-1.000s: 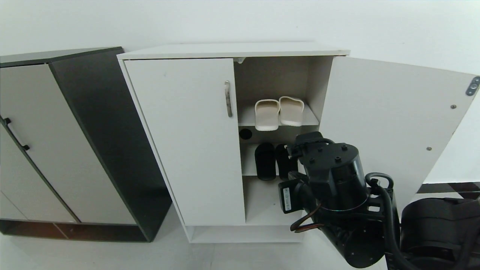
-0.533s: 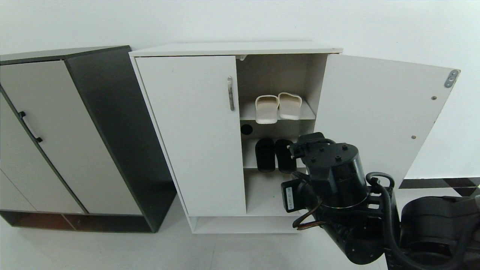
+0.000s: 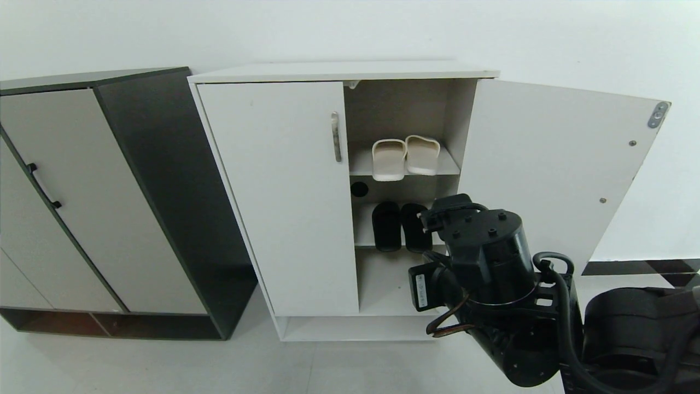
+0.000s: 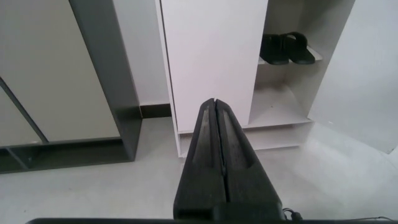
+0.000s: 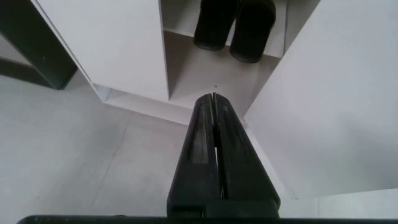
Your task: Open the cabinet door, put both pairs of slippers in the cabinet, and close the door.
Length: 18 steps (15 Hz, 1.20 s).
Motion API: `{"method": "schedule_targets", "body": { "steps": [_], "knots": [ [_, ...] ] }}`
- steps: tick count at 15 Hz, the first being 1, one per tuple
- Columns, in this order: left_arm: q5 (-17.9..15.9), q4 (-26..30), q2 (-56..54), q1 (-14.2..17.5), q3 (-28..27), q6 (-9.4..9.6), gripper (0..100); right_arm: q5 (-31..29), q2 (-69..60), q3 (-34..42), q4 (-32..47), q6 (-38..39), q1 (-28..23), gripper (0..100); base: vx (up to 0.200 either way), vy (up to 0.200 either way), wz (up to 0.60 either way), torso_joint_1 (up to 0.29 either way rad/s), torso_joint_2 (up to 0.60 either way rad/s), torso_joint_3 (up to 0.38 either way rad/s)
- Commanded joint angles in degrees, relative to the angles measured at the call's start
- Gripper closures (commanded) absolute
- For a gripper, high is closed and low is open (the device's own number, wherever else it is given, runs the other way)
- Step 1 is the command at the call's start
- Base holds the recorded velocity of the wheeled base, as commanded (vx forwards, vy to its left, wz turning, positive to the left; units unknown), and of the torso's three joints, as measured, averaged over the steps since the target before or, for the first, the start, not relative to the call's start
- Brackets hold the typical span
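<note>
The white cabinet point(image 3: 339, 71) stands against the wall with its right door point(image 3: 547, 164) swung wide open toward 3 o'clock of the opening. Its left door point(image 3: 279, 191) is shut, with a metal handle point(image 3: 335, 137) upright along the inner edge. Both pairs are inside. The beige slippers point(image 3: 406, 157) lie side by side on the upper shelf. The black slippers point(image 3: 400, 225) lie side by side on the shelf below, at 6 o'clock of the beige pair. The right arm point(image 3: 486, 257) sits in front of the cabinet at about 5 o'clock of the opening, partly covering the black pair's right edge. The right gripper point(image 5: 214, 98) has its fingers pressed together with nothing between them, above the floor before the bottom shelf. The left gripper point(image 4: 214, 102) is likewise closed and empty, facing the shut left door. A dark-framed cabinet point(image 3: 136, 191) stands at 9 o'clock of the white one.
</note>
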Motion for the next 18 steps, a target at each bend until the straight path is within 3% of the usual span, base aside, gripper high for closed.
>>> {"method": "schedule_targets", "body": {
  "steps": [1,5,8,18],
  "knots": [
    [0.01,0.0,-0.01,0.01,0.0,0.01,100,0.1,0.21,0.05,0.0,-0.05,-0.14,100,0.0,0.0,0.0,0.0,0.0,0.0],
    [0.01,0.0,-0.01,0.01,0.0,0.01,100,0.01,0.21,0.05,0.17,-0.14,-0.14,100,0.0,0.0,0.0,0.001,-0.02,-0.015],
    [0.01,0.0,-0.01,0.01,0.0,0.01,100,0.01,0.21,-0.04,0.17,-0.14,-0.14,100,0.0,0.0,0.0,0.009,-0.18,-0.294],
    [0.01,0.0,-0.01,0.01,0.0,0.01,100,0.1,0.21,-0.04,0.17,-0.4,-0.14,100,0.0,0.0,0.0,0.104,-0.48,-0.348]
  ]
}}
